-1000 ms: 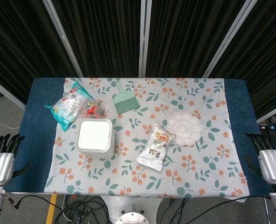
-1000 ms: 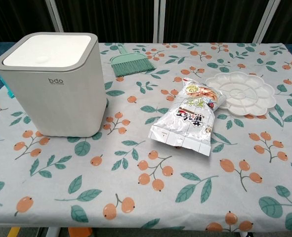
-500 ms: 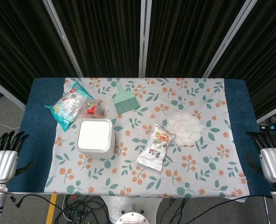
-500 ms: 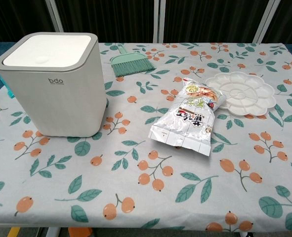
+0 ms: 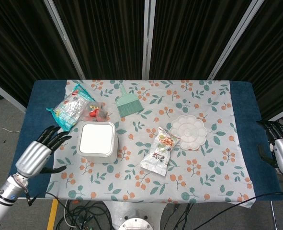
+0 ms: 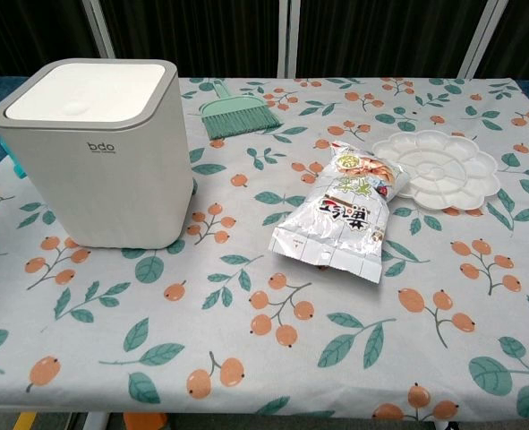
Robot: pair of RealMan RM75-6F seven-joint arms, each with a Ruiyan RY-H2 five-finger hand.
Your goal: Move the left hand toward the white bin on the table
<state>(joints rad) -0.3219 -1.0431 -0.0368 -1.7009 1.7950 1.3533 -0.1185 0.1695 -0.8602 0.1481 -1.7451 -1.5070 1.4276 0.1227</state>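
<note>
- White bin (image 5: 97,142), lid closed, stands on the left half of the floral tablecloth (image 5: 146,187); in the chest view it fills the upper left, its left wall running close to the frame edge.
- Floral tablecloth covers most of the blue table (image 5: 39,103), whose bare top shows only as strips at the left and right ends.
- Left hand (image 5: 36,154) hovers over the table's left strip, near the bin but apart from it, fingers spread and holding nothing; the chest view does not show it.
- Right hand (image 5: 282,152) sits at the right frame edge, partly cut off, holding nothing, its fingers apart.
- Snack bag (image 5: 159,151) lies flat near the centre, its top corner overlapping the rim of the white flower-shaped palette (image 5: 191,131).
- Teal snack bag (image 5: 69,108) lies behind the bin; in the chest view only a teal sliver shows at the bin's left.
- Green brush (image 5: 129,103) lies behind the bin, handle pointing away.
- Small red-and-clear packet (image 5: 94,113) sits between the teal bag and the bin; its contents are hard to make out.
</note>
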